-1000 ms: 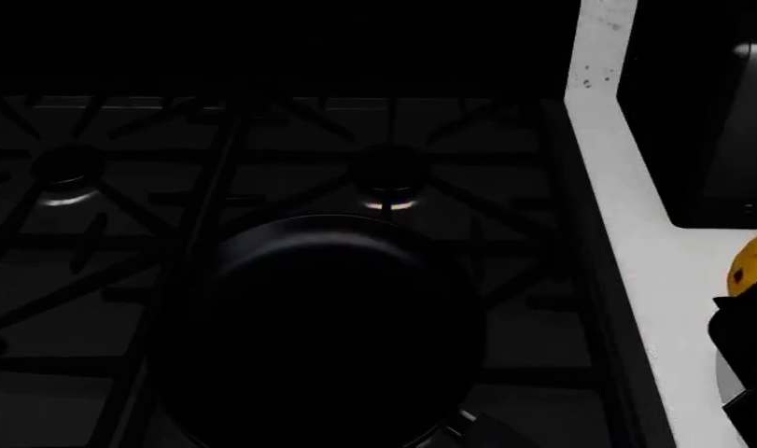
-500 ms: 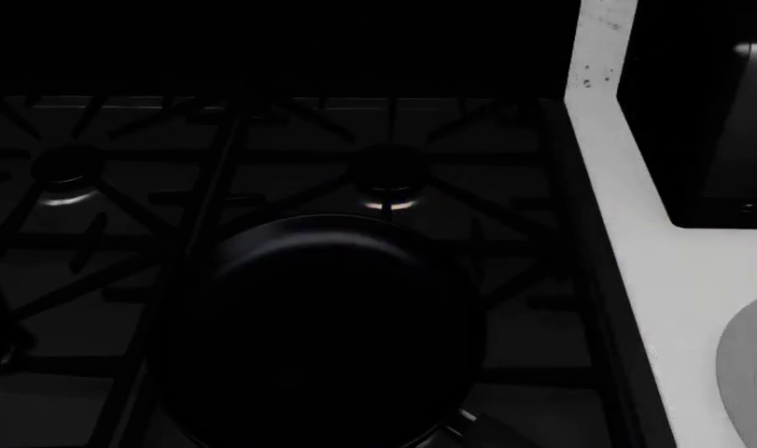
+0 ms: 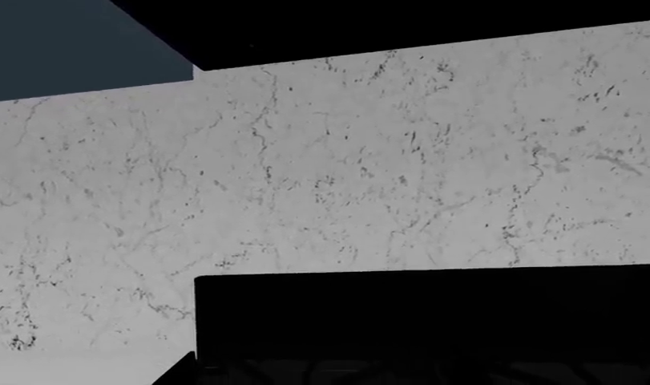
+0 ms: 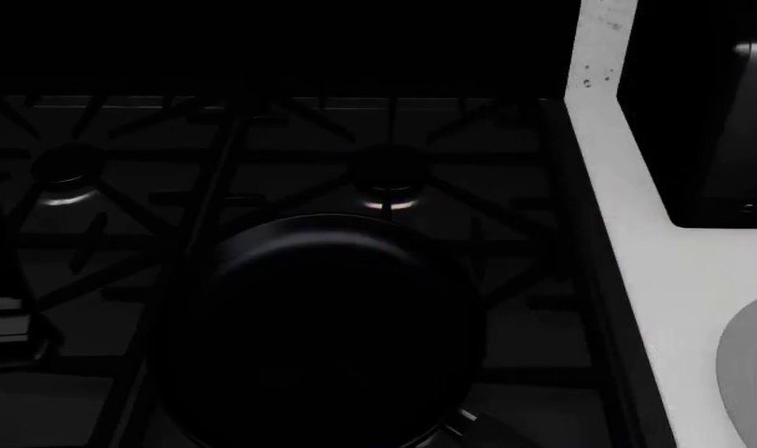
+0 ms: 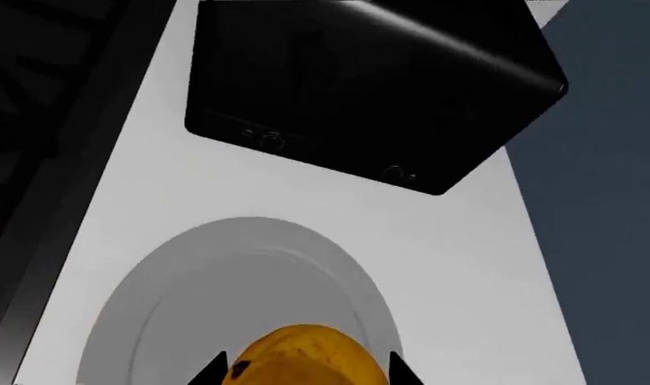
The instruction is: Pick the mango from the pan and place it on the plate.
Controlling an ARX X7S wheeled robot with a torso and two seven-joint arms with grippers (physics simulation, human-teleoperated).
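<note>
The mango (image 5: 303, 357) is yellow-orange with a dark spot and sits between the two black fingertips (image 5: 212, 370) of my right gripper (image 5: 305, 372), which is shut on it. The light-grey plate (image 5: 239, 273) lies right beneath the fruit; whether they touch I cannot tell. In the head view only the plate's edge (image 4: 751, 369) shows at the far right, and the mango and right gripper are out of frame. The black pan (image 4: 329, 327) rests on the stove with nothing in it. My left gripper (image 3: 303, 377) hangs over the stove's edge; one fingertip (image 3: 183, 367) shows far off centre.
A black box-shaped appliance (image 5: 368, 88) stands on the white marble counter (image 4: 627, 243) just beyond the plate. Dark stove grates and burners (image 4: 391, 182) surround the pan. A dim part of my left arm (image 4: 5, 317) shows at the stove's left edge.
The right gripper and the mango, seen at the head view's right edge one second ago, have moved out of that view. A dim part of my left arm has crept in at the left edge.
</note>
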